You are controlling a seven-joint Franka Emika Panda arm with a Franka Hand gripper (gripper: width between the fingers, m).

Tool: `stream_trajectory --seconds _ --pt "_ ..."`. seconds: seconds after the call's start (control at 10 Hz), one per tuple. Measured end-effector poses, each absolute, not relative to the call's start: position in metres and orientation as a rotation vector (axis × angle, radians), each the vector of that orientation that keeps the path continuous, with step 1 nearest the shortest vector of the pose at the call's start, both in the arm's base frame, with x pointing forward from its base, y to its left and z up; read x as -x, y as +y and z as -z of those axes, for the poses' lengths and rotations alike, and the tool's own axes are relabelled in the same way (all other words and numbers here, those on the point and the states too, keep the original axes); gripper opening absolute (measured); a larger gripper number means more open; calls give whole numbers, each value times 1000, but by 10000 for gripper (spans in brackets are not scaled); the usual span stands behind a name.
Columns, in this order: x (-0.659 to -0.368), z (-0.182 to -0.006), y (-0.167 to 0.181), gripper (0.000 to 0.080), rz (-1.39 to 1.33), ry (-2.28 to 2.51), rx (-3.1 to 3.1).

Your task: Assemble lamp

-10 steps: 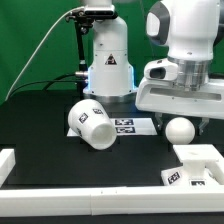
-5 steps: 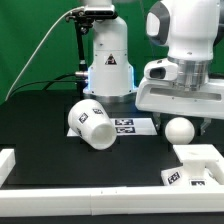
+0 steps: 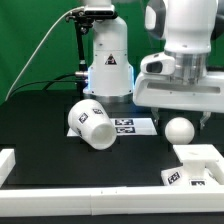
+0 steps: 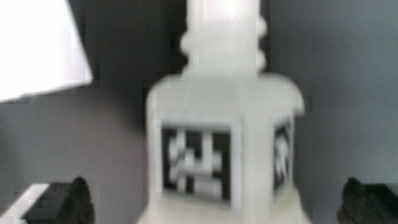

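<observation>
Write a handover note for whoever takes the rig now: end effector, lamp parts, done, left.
End effector: open, fingertips apart either side of a blurred white tagged part in the wrist view, probably the bulb; nothing held.
Bulb: on the table under the end effector, at the exterior view's right.
Shade: lying on its side next to the marker board.
Base: nearer the camera than the bulb, at the exterior view's right.
Done: nothing joined.
Left: grasp bulb, fit it to base, add shade.
</observation>
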State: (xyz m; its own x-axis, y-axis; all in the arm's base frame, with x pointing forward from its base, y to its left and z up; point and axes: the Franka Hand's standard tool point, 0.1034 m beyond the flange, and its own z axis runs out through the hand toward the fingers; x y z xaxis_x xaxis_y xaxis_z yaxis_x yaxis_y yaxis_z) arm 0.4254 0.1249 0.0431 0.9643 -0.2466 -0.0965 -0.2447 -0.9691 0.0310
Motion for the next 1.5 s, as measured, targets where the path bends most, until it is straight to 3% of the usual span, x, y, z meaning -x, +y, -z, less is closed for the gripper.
stream_trajectory --seconds 0.2,0.4,0.8,1.0,1.4,1.5 --pt "-439 -67 123 698 246 -330 -3133" --pt "-445 -77 121 698 363 -287 -3129" --pt "-443 -75 114 698 785 -326 -3054" --pt "-466 -73 112 698 1030 -446 -3026" --pt "-460 -64 108 698 1392 -486 -2874" --pt "-465 -61 105 698 1374 -493 -2881"
